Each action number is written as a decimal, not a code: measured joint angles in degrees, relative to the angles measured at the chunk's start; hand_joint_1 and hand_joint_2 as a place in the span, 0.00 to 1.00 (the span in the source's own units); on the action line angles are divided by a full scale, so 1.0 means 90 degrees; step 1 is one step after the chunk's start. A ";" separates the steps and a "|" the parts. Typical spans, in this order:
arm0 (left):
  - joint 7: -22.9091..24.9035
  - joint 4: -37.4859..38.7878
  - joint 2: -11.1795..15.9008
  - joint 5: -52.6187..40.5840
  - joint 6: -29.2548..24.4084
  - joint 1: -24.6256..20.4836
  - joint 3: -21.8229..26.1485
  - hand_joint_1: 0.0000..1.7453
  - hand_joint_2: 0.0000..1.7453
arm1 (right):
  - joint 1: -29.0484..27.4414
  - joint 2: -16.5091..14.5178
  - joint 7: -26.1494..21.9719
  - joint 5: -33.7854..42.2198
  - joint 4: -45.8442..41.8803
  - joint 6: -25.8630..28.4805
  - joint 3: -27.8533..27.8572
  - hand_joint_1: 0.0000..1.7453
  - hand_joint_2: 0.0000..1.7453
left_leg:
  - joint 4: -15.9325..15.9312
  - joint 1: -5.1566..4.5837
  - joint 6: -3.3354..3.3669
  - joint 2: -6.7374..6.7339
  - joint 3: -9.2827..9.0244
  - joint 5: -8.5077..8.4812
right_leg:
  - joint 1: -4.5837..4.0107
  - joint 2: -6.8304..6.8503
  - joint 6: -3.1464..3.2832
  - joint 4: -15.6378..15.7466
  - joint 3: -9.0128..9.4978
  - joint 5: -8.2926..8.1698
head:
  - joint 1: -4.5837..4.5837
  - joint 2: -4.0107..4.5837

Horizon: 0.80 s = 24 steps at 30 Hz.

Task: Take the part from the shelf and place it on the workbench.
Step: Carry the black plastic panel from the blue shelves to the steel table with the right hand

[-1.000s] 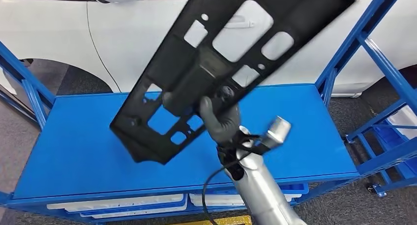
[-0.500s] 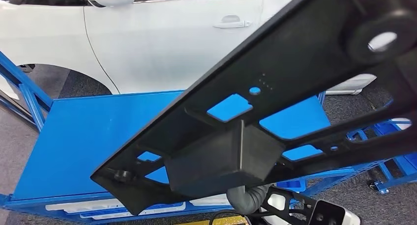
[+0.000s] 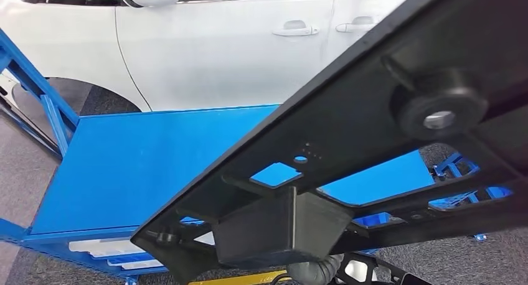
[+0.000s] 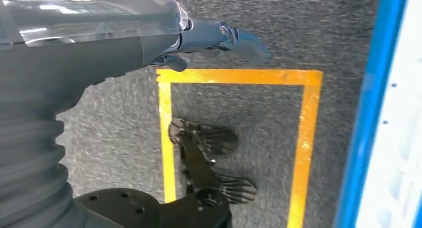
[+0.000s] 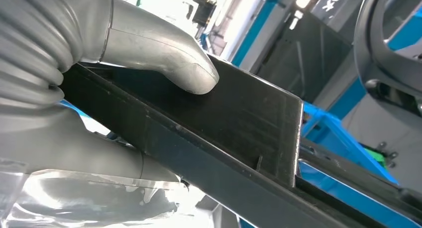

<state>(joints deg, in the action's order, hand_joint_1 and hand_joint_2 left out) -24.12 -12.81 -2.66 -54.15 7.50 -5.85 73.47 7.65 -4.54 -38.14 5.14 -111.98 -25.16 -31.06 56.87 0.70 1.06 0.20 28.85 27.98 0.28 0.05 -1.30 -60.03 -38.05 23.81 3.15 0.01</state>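
One black part [image 3: 373, 111] is hanging tilted across the head view, blocking much of the blue workbench [image 3: 143, 160]; one white car [image 3: 218, 42] is standing behind it. Beneath the part's box, the right hand [image 3: 314, 270] is peeking out. From the left wrist, the left hand [image 4: 214, 36] is hanging over grey floor and yellow tape [image 4: 239, 76], fingers apart, holding nothing. From the right wrist, the right hand's thumb [image 5: 164, 54] is pressing the part [image 5: 239, 118], gripping it.
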 joint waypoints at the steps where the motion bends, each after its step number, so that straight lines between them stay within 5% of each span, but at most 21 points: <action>1: 0.0027 0.0000 -0.0002 -0.0026 -0.0002 -0.0009 -0.0021 0.00 1.00 | -0.0028 0.0032 0.0000 -0.0004 -0.0031 0.0013 0.0036 1.00 1.00 | -0.0005 0.0008 0.0035 -0.0013 0.0061 -0.0062 | 0.0012 -0.0004 -0.0035 -0.0306 -0.0119 0.0276 | 0.0000 0.0000; 3: 0.0064 0.0000 -0.0005 -0.0061 -0.0007 -0.0014 -0.0069 0.00 1.00 | -0.0100 0.0103 0.0000 -0.0002 -0.0089 0.0007 0.0108 1.00 1.00 | 0.0007 -0.0001 0.0064 -0.0023 0.0208 -0.0167 | 0.0019 -0.0005 -0.0086 -0.1187 -0.0396 0.0862 | 0.0000 -0.0001; 5: 0.0083 0.0000 -0.0009 -0.0092 -0.0012 -0.0014 -0.0106 0.00 1.00 | -0.0182 0.0171 0.0000 0.0007 -0.0128 -0.0021 0.0180 1.00 1.00 | 0.0028 -0.0012 0.0059 -0.0029 0.0355 -0.0257 | 0.0018 -0.0005 -0.0094 -0.1667 -0.0416 0.1038 | 0.0000 -0.0001; 6: 0.0083 0.0000 -0.0015 -0.0109 -0.0012 -0.0013 -0.0119 0.00 1.00 | -0.0220 0.0199 0.0000 0.0010 -0.0149 -0.0050 0.0220 1.00 1.00 | 0.0043 -0.0016 0.0051 -0.0030 0.0420 -0.0295 | 0.0015 -0.0005 -0.0078 -0.1534 -0.0238 0.0951 | 0.0000 -0.0001; 9: 0.0041 0.0000 -0.0059 -0.0172 -0.0001 -0.0014 -0.0165 0.00 1.00 | -0.0301 0.0227 0.0000 -0.0038 -0.0244 -0.0151 0.0334 1.00 1.00 | 0.0083 -0.0033 0.0006 -0.0021 0.0547 -0.0388 | -0.0022 -0.0005 0.0040 -0.0182 0.0738 0.0621 | 0.0001 -0.0001; 11: 0.0007 0.0000 -0.0087 -0.0208 0.0009 -0.0016 -0.0211 0.00 1.00 | -0.0339 0.0228 0.0000 -0.0086 -0.0312 -0.0183 0.0386 1.00 1.00 | 0.0083 -0.0039 -0.0059 -0.0019 0.0574 -0.0453 | -0.0065 -0.0005 0.0112 0.0314 0.1035 0.0572 | 0.0000 -0.0001; 14: -0.0020 0.0001 -0.0103 -0.0231 0.0020 -0.0014 -0.0261 0.00 1.00 | -0.0379 0.0228 0.0000 -0.0203 -0.0362 -0.0170 0.0414 1.00 1.00 | 0.0105 -0.0036 -0.0171 -0.0018 0.0625 -0.0463 | -0.0053 0.0011 0.0226 0.0403 0.0968 0.0444 | 0.0001 -0.0001; 17: -0.0019 0.0002 -0.0110 -0.0175 0.0057 -0.0007 -0.0271 0.00 1.00 | -0.0387 0.0225 0.0000 -0.0299 -0.0369 -0.0109 0.0365 1.00 1.00 | 0.0775 -0.0022 -0.0238 -0.0014 0.0875 0.0210 | -0.0025 0.0041 0.0351 0.0453 0.0802 0.0258 | 0.0001 -0.0001; 20: -0.0008 0.0002 -0.0098 -0.0068 0.0070 -0.0005 -0.0267 0.00 1.00 | -0.0385 0.0225 0.0000 -0.0314 -0.0349 -0.0101 0.0296 1.00 1.00 | 0.1714 -0.0005 -0.0288 -0.0015 0.1106 0.0746 | -0.0042 0.0048 0.0367 0.0432 0.0612 0.0125 | 0.0001 -0.0001; 22: -0.0013 0.0002 -0.0090 0.0013 0.0066 0.0002 -0.0250 0.00 1.00 | -0.0383 0.0226 0.0000 -0.0280 -0.0313 -0.0117 0.0246 1.00 1.00 | 0.1805 0.0000 -0.0310 -0.0016 0.0958 0.0621 | -0.0042 0.0052 0.0350 0.0388 0.0449 0.0030 | 0.0001 -0.0001; 24: -0.0023 0.0002 -0.0082 0.0078 0.0041 0.0006 -0.0226 0.00 1.00 | -0.0375 0.0227 0.0000 -0.0248 -0.0274 -0.0127 0.0218 1.00 1.00 | 0.1125 0.0005 -0.0309 -0.0016 0.0417 0.0280 | -0.0037 0.0053 0.0314 0.0312 0.0284 -0.0054 | 0.0002 -0.0001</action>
<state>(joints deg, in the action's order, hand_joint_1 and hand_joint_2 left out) -24.33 -12.79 -3.39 -53.45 7.86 -5.80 71.44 4.27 -2.50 -38.14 2.91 -114.44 -26.30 -29.10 66.99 0.74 -1.72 0.05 32.60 30.50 -0.05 0.53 1.52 -57.21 -35.50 23.32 3.16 0.00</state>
